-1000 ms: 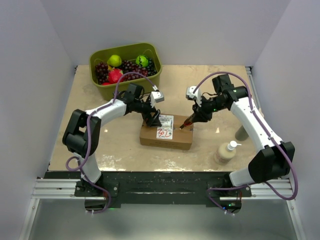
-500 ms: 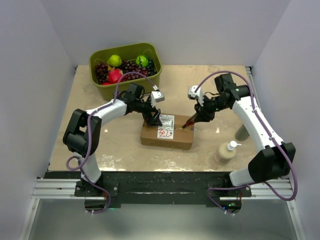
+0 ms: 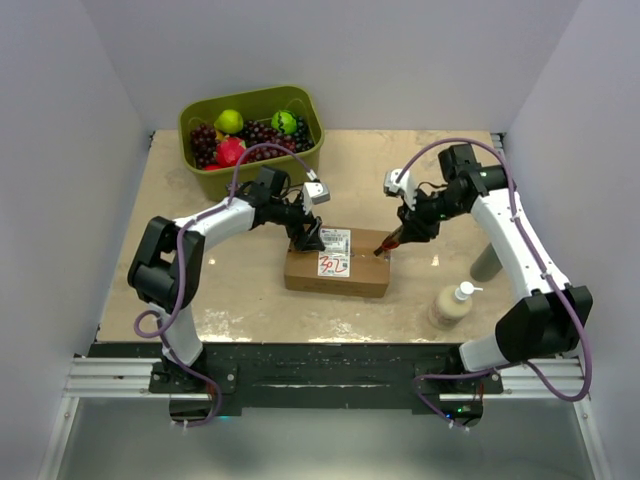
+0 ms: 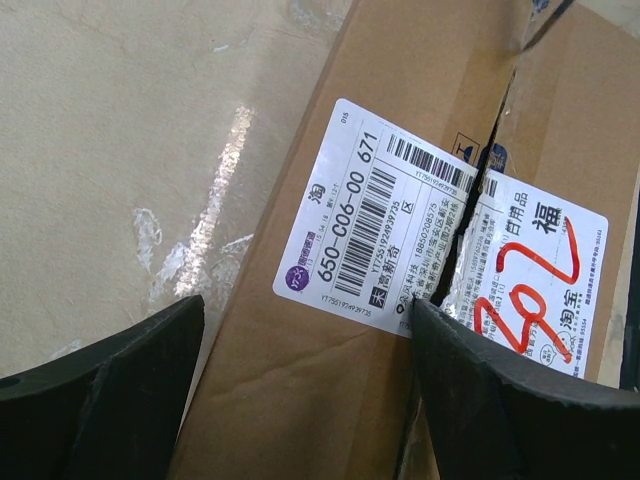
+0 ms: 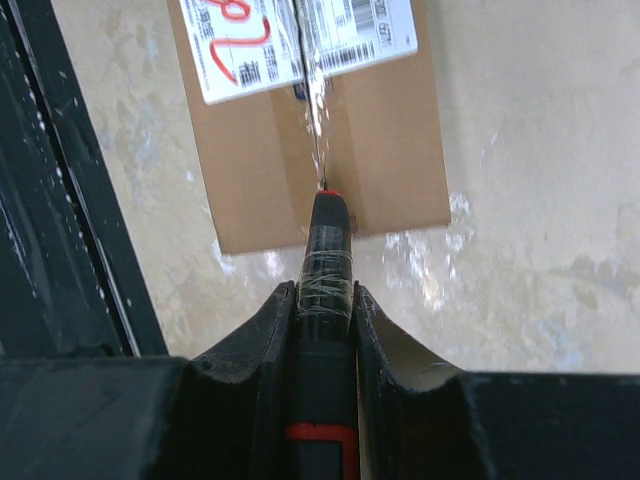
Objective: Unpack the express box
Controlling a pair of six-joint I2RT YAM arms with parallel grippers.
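Observation:
The express box [image 3: 345, 274] lies at the table's middle, its white label with red marks facing up. In the left wrist view the box [image 4: 300, 380] shows its label [image 4: 390, 220] split along the top seam. My left gripper [image 3: 308, 239] is open over the box's left end. One finger [image 4: 100, 400] is off the box's edge and the other [image 4: 500, 400] touches the seam. My right gripper [image 3: 408, 228] is shut on a black cutter with a red band [image 5: 325, 290]. The cutter's tip rests on the seam at the box's right end [image 5: 330, 150].
An olive-green bin [image 3: 250, 96] of grapes and fruit stands at the back left. A beige pump bottle [image 3: 452, 303] and a grey cylinder [image 3: 484, 262] stand at the right, near my right arm. White walls enclose the table.
My right gripper has drawn the cutter rightward along the seam to the box's right end. The box has shifted slightly right. My left gripper stays on the box's left end.

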